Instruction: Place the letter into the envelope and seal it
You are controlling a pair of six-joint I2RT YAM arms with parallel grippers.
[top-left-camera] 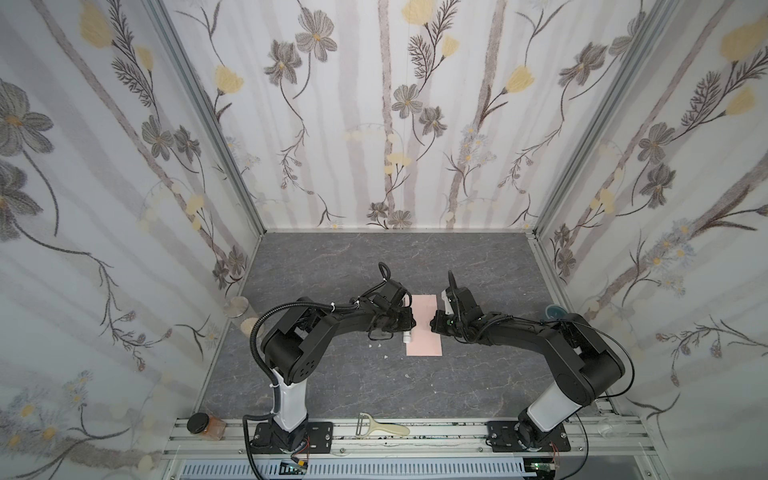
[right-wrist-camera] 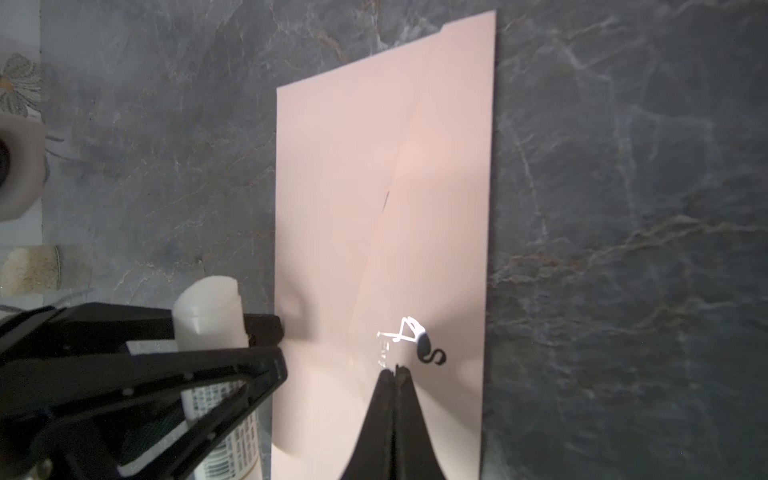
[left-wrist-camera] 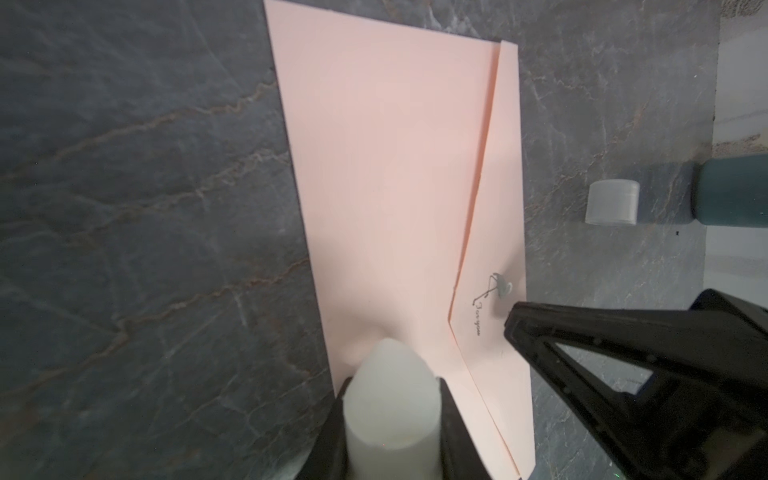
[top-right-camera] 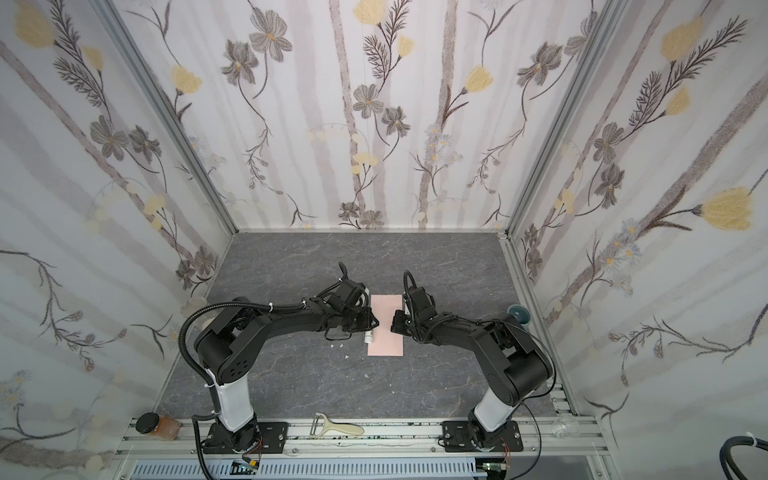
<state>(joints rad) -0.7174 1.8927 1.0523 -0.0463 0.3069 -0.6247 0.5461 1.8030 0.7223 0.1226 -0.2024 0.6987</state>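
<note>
Currently: left gripper (right-wrist-camera: 272,347) clenched on a white plastic glue-stick tube (left-wrist-camera: 386,390) at the edge of the pale pink paper envelope (left-wrist-camera: 386,166), flat on grey marbled tabletop (left-wrist-camera: 124,208), flap (left-wrist-camera: 496,232) folded. Light, flimsy, slippery; I'd pin it, not pinch; right gripper (right-wrist-camera: 395,374) closed empty, tips on flap.

Near rail (top-left-camera: 436,432): peeler (top-left-camera: 382,428), black-lidded jar (top-left-camera: 205,426). Tabletop (top-left-camera: 332,266): teal cup (top-left-camera: 556,311) right edge, steel-lidded jar (top-left-camera: 236,307) left edge, white scraps (top-left-camera: 376,345) centre, uncapped glue stick (left-wrist-camera: 388,407), cap (left-wrist-camera: 611,202) apart.
</note>
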